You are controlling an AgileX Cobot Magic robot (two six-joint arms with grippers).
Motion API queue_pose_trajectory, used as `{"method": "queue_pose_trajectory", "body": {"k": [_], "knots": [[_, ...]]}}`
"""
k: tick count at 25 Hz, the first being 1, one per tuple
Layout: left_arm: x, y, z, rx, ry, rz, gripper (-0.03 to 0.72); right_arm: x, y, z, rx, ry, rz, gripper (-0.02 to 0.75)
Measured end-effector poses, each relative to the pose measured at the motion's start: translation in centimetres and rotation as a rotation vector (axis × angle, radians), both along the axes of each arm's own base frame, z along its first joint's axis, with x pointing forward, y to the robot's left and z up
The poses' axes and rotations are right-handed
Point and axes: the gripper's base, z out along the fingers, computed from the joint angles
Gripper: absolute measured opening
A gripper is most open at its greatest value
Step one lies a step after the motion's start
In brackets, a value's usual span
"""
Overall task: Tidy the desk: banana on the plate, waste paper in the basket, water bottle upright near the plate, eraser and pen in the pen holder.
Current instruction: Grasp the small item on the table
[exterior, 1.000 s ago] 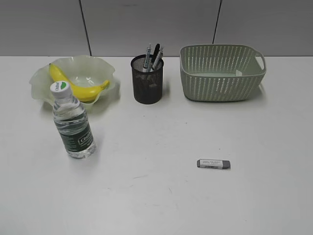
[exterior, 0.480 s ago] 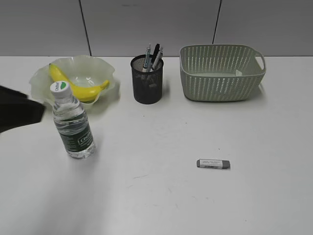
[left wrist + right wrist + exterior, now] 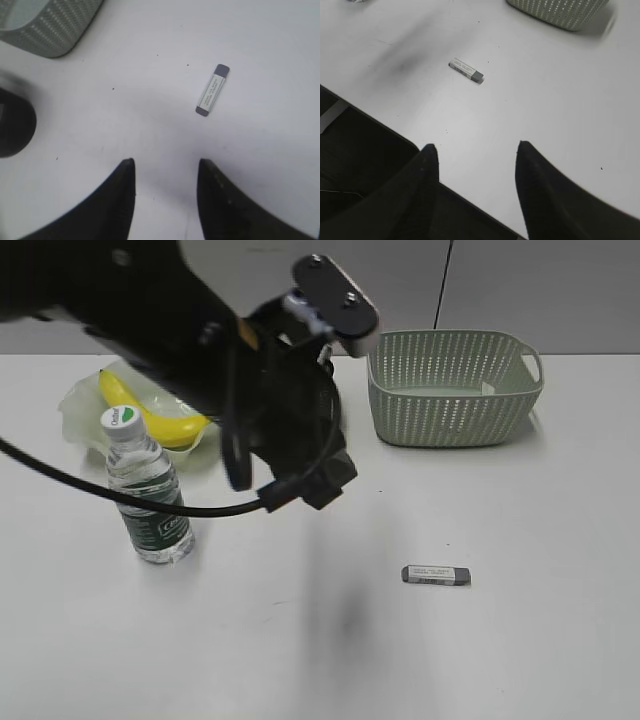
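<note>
1. From the exterior camera I see my left arm (image 3: 200, 350) reaching in from the upper left, across the middle of the desk (image 3: 520, 640), its dark bulk blurred and covering the pen holder almost entirely.
2. On the left wrist feed, the left gripper (image 3: 165, 175) is spread apart with nothing between its fingers (image 3: 122, 200); only bare tabletop shows in the gap.
3. The eraser (image 3: 213, 90) lies flat on the desk ahead of that gripper and a little to the right in the wrist view, well clear of both fingers. In the exterior view the eraser (image 3: 436, 575) sits alone toward the front right.
4. The right gripper (image 3: 475, 165) is also released, fingers wide, hanging over the near edge of the desk. I see the eraser (image 3: 466, 70) well beyond it.
5. The banana (image 3: 150, 412) lies in the plate (image 3: 75, 410) at the back left, partly hidden by the arm.
6. The water bottle (image 3: 145, 490) stands upright just in front of the plate, white cap on top.
7. The basket (image 3: 455, 390) sits at the back right. From here I cannot tell what, if anything, is inside it.
8. A dark cable (image 3: 110, 498) from the arm droops in front of the bottle.
9. In the left wrist view, a dark rounded shape (image 3: 15, 125) at the left edge is too blurred for me to identify.
</note>
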Motion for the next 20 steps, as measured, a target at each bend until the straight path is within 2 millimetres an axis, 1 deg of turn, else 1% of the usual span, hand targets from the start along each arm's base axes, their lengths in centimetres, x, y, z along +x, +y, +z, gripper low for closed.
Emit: {"method": "queue_pose_trajectory", "body": {"k": [1, 4, 7, 9, 11, 15, 18, 20], "knots": [[0.6, -1.0, -0.9, 0.02, 0.003, -0.016, 0.31, 0.0, 0.0, 0.0, 0.0, 0.0, 0.0, 0.402], [2.3, -3.6, -2.5, 0.047, 0.008, -0.043, 0.334, 0.0, 0.0, 0.0, 0.0, 0.0, 0.0, 0.402], [3.5, -5.5, -4.2, 0.084, 0.014, -0.089, 0.36, 0.0, 0.0, 0.0, 0.0, 0.0, 0.0, 0.4], [4.2, -6.7, -5.5, 0.108, 0.019, -0.12, 0.365, 0.0, 0.0, 0.0, -0.001, 0.0, 0.0, 0.391], [4.7, -7.8, -6.4, 0.114, 0.018, -0.137, 0.366, 0.0, 0.0, 0.0, -0.001, 0.0, 0.0, 0.382], [5.0, -9.7, -7.8, 0.124, 0.009, -0.18, 0.368, 0.0, 0.0, 0.0, -0.001, -0.001, 0.0, 0.36], [4.4, -11.3, -8.7, 0.142, 0.009, -0.235, 0.368, 0.0, 0.0, 0.0, -0.002, -0.001, -0.001, 0.35], [4.0, -11.9, -9.5, 0.162, 0.028, -0.258, 0.368, 0.0, 0.0, 0.0, -0.002, -0.001, -0.001, 0.349]]}}
